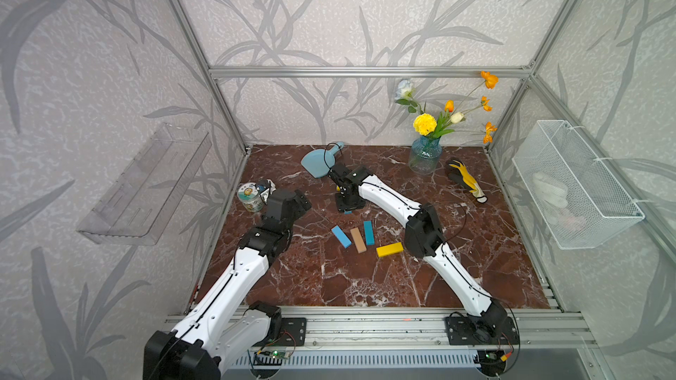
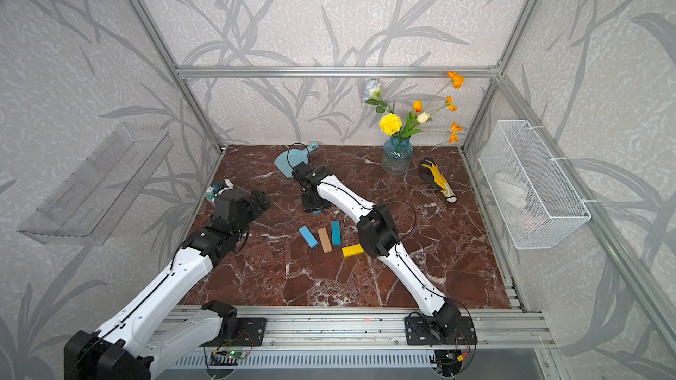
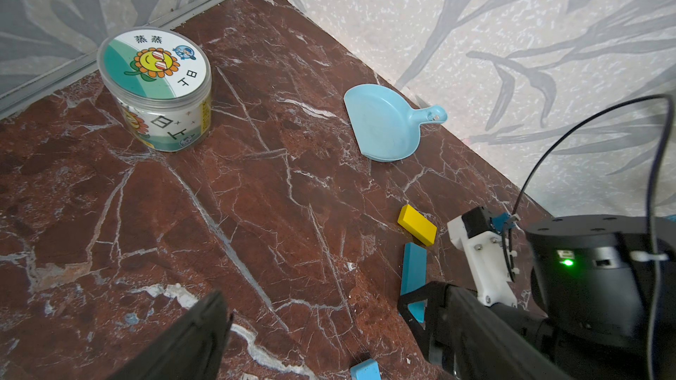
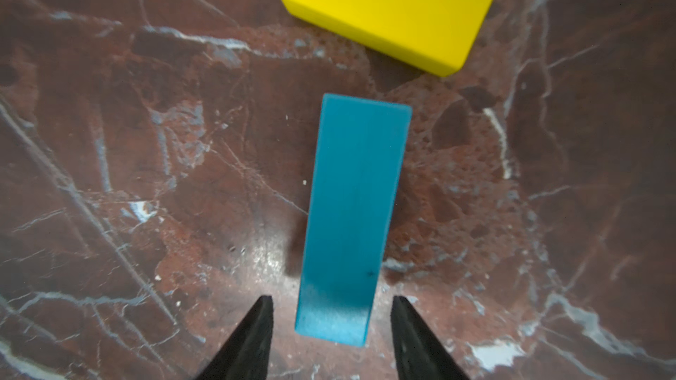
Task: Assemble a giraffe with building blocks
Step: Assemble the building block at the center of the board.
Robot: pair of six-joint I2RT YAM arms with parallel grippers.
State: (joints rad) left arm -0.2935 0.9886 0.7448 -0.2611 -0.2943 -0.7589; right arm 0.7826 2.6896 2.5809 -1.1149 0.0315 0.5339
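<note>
**Neck bar lined up under the head, jaws loose around it**

Far left of the dustpan (image 3: 384, 126), a clear shelf (image 1: 146, 184) hangs on the wall with nothing visible in it; nearer, a printed jar (image 3: 155, 89) has its lid on, so its contents cannot be told; the left gripper (image 1: 264, 191) hovers beside the jar, jaws spread wide and holding nothing, probably parked clear of the work. The dustpan itself holds nothing. Just in front of it lie a short yellow block (image 4: 395, 9) and a teal bar (image 4: 355, 213), one end towards the block but not quite touching, likely the head and first neck piece of a giraffe hardly begun; the right gripper (image 4: 331, 303) straddles the bar's near end, jaws apart with marble showing on either side, so there is no grip. Further in front of the dustpan, four building blocks (image 2: 323, 239) lie loose, presumably awaiting their turn: light-blue bar (image 1: 341, 236), tan bar (image 1: 358, 240), second teal bar (image 1: 368, 232), long yellow bar (image 1: 389, 249). Right of the dustpan, a vase (image 1: 424, 157) holds flowers (image 1: 425, 124); a glove (image 1: 466, 179) lies beyond; a wire basket (image 1: 592, 177) on the wall holds pale bundles I cannot identify.
</note>
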